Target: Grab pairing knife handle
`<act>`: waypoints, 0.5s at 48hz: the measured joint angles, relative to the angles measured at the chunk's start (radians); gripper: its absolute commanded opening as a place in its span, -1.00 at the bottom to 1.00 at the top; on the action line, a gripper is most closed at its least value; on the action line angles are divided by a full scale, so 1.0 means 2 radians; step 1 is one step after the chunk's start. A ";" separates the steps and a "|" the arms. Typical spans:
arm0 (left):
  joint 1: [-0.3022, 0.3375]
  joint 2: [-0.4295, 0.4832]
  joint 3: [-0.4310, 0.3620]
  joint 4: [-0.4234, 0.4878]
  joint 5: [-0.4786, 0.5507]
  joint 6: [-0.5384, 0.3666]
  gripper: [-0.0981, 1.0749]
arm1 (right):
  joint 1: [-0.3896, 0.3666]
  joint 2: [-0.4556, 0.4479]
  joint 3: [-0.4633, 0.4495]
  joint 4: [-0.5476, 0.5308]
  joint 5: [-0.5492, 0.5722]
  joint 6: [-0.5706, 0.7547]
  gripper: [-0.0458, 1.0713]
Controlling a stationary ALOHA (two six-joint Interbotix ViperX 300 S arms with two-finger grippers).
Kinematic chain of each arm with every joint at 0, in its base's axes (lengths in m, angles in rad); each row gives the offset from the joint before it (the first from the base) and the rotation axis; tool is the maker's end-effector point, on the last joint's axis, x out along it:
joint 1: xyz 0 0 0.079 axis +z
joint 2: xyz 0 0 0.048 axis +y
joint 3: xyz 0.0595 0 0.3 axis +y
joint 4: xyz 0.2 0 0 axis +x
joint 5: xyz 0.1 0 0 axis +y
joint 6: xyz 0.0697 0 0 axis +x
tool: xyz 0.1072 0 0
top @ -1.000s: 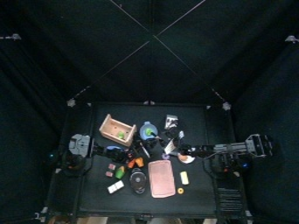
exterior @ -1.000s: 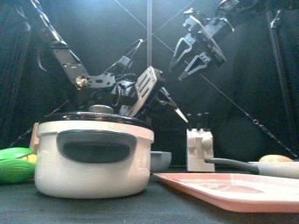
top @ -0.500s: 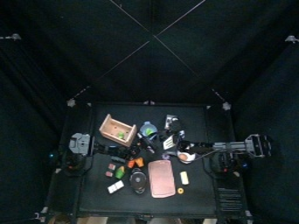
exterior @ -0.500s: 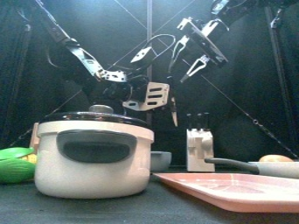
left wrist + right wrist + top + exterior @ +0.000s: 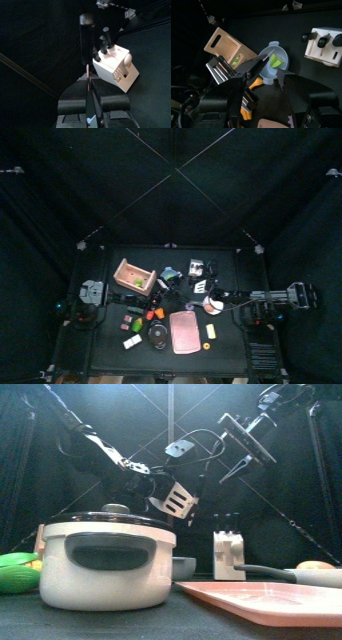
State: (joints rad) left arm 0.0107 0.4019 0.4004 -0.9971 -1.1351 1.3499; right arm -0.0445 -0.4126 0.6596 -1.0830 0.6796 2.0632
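The paring knife is not on the worktop. It is held in the air over the middle of it, pinched by its thin blade between the narrowly set jaws of the left pincer. Its dark handle points up from that pincer. The white knife block stands below and just beside it.

The right pincer hangs high on the right with its jaws spread wide and nothing in them. It faces down toward the blue bowl and the wooden tray at the far left.

The step in hand looks like a handover, with the right arm taking the handle while the left arm offers it. To do it well, the right pincer should:

- turn so that its jaws straddle the handle across its width
- come in from the handle's free end, well away from the blade
- press together on the middle of the handle

The left pincer should let go only once that grip is firm. The main risks I see are knocking the knives in the block or the two pincers colliding, so a slow, level approach seems best.
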 measured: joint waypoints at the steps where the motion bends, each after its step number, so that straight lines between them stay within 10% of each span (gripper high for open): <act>1: -0.001 0.002 -0.002 -0.002 0.000 0.012 -0.13 | 0.000 0.000 0.002 -0.002 0.000 0.005 0.62; 24: -0.001 0.022 -0.036 -0.053 -0.044 0.189 -0.13 | 0.003 -0.001 0.011 0.036 -0.018 0.038 0.62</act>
State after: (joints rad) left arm 0.0092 0.4464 0.3283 -1.1029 -1.2226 1.7288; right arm -0.0383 -0.4142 0.6811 -1.0109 0.6443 2.1399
